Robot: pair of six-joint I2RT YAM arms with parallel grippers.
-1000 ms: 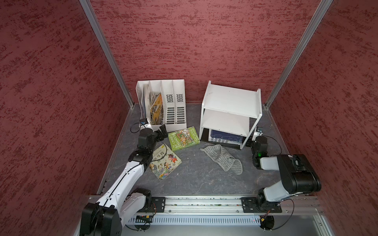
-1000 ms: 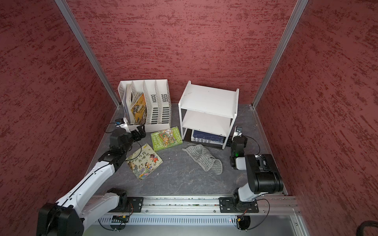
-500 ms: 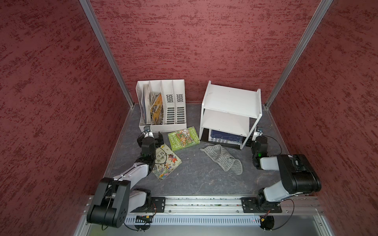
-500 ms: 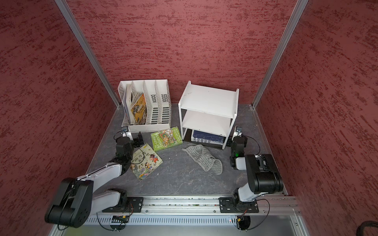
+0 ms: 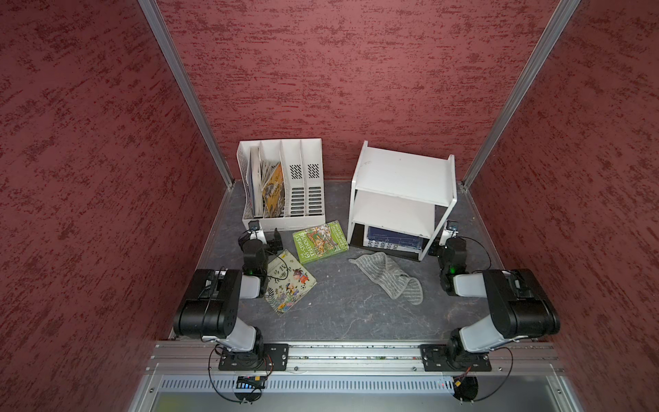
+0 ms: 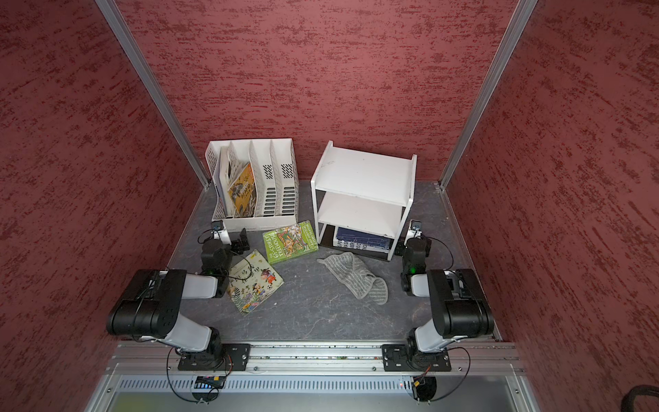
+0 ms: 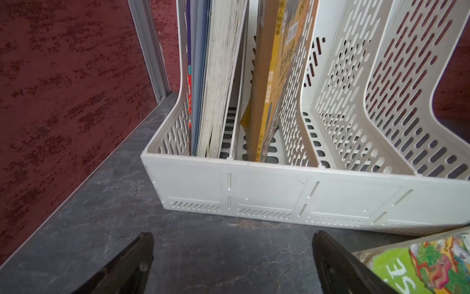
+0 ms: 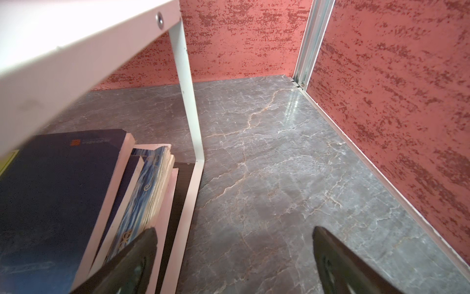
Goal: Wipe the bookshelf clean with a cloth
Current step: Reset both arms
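The left gripper is found open and empty, its two black fingers spread wide and held low over the grey marbled tabletop, just in front of the white four-slot perforated plastic file organizer. The right gripper is likewise found open and empty. It is positioned beside the lower front corner of the small white three-tier bookshelf, which has a thin white frame and a black base. One of its fingers is seen in front of a stack of dark blue books lying on the bottom tier; contact cannot be determined. The limp grey striped cloth is observed crumpled on the tabletop in front of the bookshelf, near it but apart, between the two arms and closer to the right one. It is touched by neither gripper. A green paperback book is noted lying flat between the organizer and the bookshelf. A thin illustrated picture book is noted flat beside the left arm, its edge hidden behind that arm in both top views. Upright books and magazines are held in the two organizer slots nearest the left wall.
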